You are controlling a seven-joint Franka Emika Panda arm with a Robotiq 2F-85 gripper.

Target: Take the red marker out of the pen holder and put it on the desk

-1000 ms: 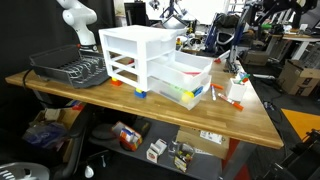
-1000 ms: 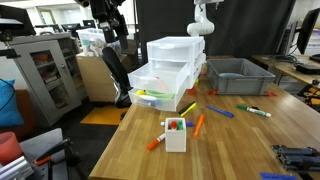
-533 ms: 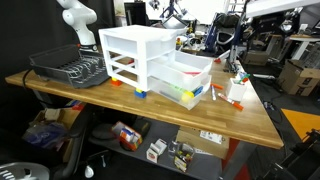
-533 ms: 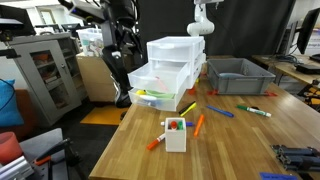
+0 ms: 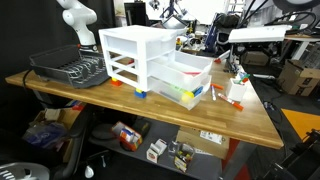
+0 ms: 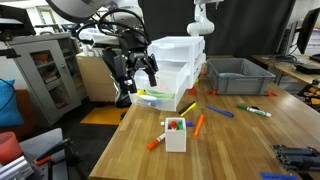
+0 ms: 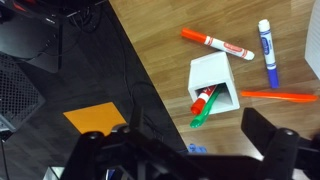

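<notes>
My arm (image 6: 75, 8): glossy white shells, dark at the joints | black cables (image 6: 115, 22) looping along it | my gripper (image 6: 137, 78): all black, boxy | wrist view: fingers (image 7: 275, 145) dark, chunky, blurred

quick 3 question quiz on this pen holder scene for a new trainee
1. True or false: the gripper is shut on the red marker.
2. Which colour of marker shares the holder with the red marker? A green, B blue, C black.
3. Fill in: the blue marker lies on the ____.
Key: 1 false, it is open and holds nothing; 2 A, the green marker; 3 desk.
</notes>
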